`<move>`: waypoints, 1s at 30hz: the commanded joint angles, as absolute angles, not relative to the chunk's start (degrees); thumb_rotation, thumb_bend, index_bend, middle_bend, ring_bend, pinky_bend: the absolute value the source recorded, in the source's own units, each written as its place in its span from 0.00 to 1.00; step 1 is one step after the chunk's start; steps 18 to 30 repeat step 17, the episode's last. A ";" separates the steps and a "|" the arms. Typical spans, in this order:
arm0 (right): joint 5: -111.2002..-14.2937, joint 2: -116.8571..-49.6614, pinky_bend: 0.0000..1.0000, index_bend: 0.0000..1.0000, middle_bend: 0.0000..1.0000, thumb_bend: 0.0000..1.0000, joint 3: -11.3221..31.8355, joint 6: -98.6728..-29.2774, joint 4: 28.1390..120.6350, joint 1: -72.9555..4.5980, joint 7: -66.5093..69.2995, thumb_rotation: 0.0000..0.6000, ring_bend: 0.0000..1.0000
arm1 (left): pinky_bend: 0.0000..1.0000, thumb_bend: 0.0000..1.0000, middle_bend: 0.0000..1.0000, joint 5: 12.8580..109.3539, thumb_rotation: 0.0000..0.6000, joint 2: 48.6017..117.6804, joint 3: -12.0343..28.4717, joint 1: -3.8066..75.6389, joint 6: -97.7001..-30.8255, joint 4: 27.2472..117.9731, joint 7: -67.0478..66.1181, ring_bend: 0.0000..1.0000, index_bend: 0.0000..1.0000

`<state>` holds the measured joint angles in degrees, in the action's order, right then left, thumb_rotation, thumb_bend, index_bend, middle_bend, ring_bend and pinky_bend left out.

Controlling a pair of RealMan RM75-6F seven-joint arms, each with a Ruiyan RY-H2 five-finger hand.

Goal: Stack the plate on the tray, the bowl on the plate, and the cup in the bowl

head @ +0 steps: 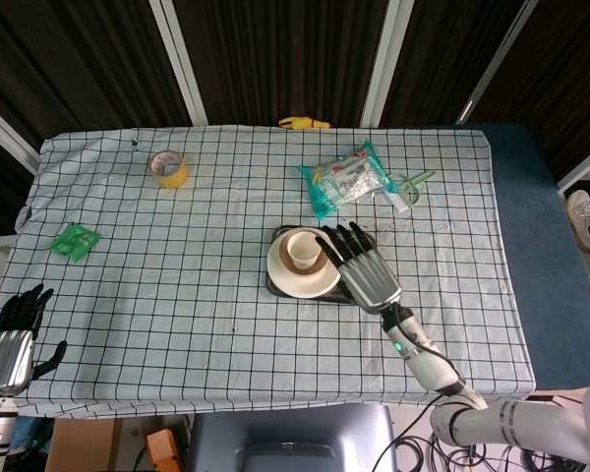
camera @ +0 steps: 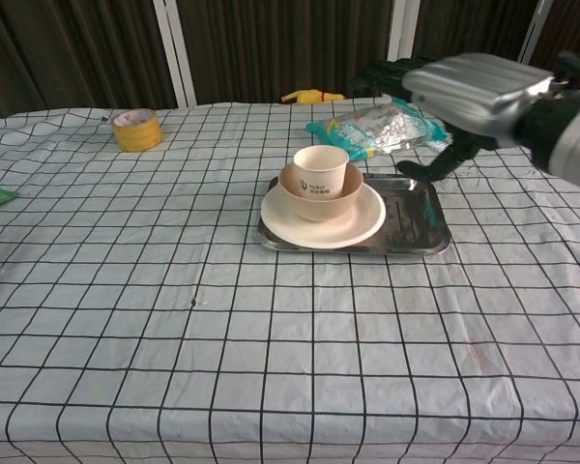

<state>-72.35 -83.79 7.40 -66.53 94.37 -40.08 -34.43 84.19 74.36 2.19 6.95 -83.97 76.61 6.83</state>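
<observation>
A metal tray (camera: 416,230) (head: 368,242) lies mid-table. On it sits a cream plate (camera: 323,224) (head: 297,280), a tan bowl (camera: 319,199) on the plate, and a cream cup (camera: 320,170) (head: 302,252) upright in the bowl. My right hand (camera: 469,92) (head: 362,268) hovers open above the tray's right side, fingers spread, clear of the cup and holding nothing. My left hand (head: 10,339) hangs open at the table's near left corner, far from the stack.
A yellow tape roll (camera: 136,129) (head: 168,168) stands at the far left. A teal snack bag (camera: 375,127) (head: 346,179) lies behind the tray. A yellow toy (head: 304,123) rests at the far edge, a green packet (head: 75,241) at the left.
</observation>
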 commanded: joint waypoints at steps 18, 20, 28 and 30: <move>-82.90 -67.98 0.00 0.01 0.00 0.30 -9.13 -97.39 95.04 -5.00 -20.99 1.00 0.00 | 0.00 0.36 0.00 89.86 1.00 71.55 -0.47 2.29 -91.33 83.03 -0.13 0.00 0.00; -82.90 -67.98 0.00 0.01 0.00 0.30 -9.13 -97.39 95.04 -5.00 -20.99 1.00 0.00 | 0.00 0.36 0.00 89.86 1.00 71.55 -0.47 2.29 -91.33 83.03 -0.13 0.00 0.00; -82.90 -67.98 0.00 0.01 0.00 0.30 -9.13 -97.39 95.04 -5.00 -20.99 1.00 0.00 | 0.00 0.36 0.00 89.86 1.00 71.55 -0.47 2.29 -91.33 83.03 -0.13 0.00 0.00; -82.90 -67.98 0.00 0.01 0.00 0.30 -9.13 -97.39 95.04 -5.00 -20.99 1.00 0.00 | 0.00 0.36 0.00 89.86 1.00 71.55 -0.47 2.29 -91.33 83.03 -0.13 0.00 0.00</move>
